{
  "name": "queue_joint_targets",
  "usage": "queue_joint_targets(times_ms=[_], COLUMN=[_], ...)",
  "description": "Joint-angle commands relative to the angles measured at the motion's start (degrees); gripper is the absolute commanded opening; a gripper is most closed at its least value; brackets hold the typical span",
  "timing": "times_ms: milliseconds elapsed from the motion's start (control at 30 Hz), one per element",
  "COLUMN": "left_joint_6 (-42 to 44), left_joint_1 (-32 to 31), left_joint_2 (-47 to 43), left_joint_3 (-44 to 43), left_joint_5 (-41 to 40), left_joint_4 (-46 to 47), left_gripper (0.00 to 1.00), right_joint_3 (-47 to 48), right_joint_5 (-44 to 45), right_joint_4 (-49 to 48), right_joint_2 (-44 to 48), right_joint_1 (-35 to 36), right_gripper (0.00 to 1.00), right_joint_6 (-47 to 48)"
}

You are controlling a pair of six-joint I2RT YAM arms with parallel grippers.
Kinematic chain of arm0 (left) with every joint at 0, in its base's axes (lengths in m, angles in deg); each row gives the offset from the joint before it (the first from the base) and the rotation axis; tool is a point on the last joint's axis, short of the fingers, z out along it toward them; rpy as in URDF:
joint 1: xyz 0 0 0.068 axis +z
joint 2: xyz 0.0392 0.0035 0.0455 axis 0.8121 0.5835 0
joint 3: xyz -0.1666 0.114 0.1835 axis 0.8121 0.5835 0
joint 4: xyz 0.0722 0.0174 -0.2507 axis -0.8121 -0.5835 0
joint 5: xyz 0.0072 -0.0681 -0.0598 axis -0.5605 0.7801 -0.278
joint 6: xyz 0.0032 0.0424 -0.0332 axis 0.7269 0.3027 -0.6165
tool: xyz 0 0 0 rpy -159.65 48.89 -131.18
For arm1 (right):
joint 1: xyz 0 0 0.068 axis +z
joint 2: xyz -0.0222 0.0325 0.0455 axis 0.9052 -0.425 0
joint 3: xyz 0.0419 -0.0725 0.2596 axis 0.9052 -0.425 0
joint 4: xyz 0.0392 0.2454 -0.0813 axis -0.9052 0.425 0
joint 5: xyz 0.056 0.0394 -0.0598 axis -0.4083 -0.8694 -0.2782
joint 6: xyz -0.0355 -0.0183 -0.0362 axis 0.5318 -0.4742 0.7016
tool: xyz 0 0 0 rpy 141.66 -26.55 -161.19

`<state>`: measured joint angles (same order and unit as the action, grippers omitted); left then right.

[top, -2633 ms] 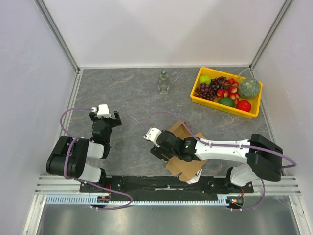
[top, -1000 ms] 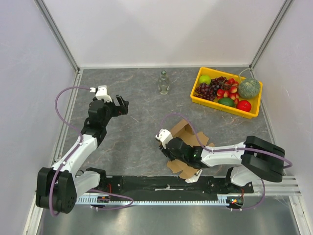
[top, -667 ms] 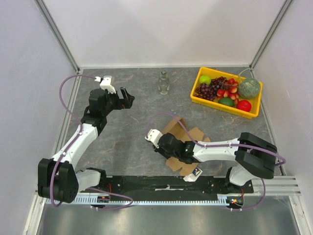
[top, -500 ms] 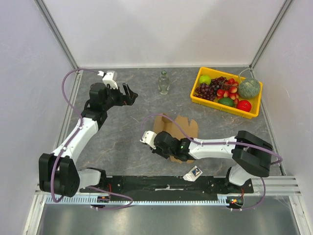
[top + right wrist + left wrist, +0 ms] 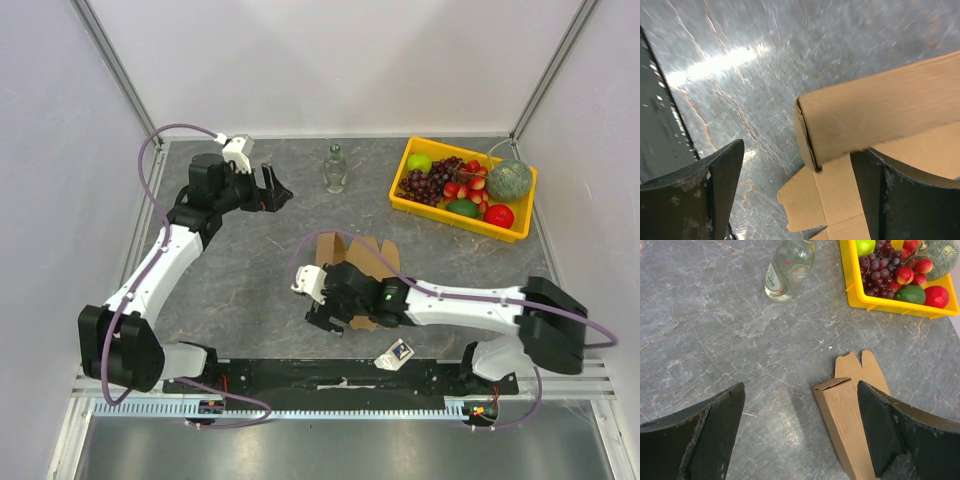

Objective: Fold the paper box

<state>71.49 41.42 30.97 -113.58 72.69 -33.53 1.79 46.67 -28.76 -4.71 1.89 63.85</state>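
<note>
The grey marbled desk fills the middle of the top view. The right arm reaches from the lower right toward the centre and covers the near part of the paper box, so its whole outline cannot be made out.

The box lies at the centre of the desk, brown and partly raised. In the left wrist view it is cut off by the bottom edge and the right finger. The right wrist view is blurred; there the box runs out of the right edge. One corner sits between the right jaws, which are spread wide. Whether a finger touches the card, I cannot tell.

The left arm stretches to the upper left, its jaws spread wide and holding nothing.

A yellow tray of fruit sits at the upper right. The clear bottle loses its top to the frame edge. A small card at the lower centre is too small to read.
</note>
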Motion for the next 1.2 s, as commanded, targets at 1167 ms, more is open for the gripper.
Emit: queue_joint_targets(times_ms=[1167], left_joint_6=[-21.0], left_joint_1=[-53.3], left_joint_2=[36.9], left_joint_3=[-43.0], left_joint_5=[-65.5], left_joint_4=[-61.6], left_gripper=[0.91], right_joint_3=[-2.2], right_joint_5=[54.2], right_joint_4=[20.1], right_joint_2=[58.6], right_joint_1=[-1.7], right_gripper=[0.94], right_joint_6=[-42.8])
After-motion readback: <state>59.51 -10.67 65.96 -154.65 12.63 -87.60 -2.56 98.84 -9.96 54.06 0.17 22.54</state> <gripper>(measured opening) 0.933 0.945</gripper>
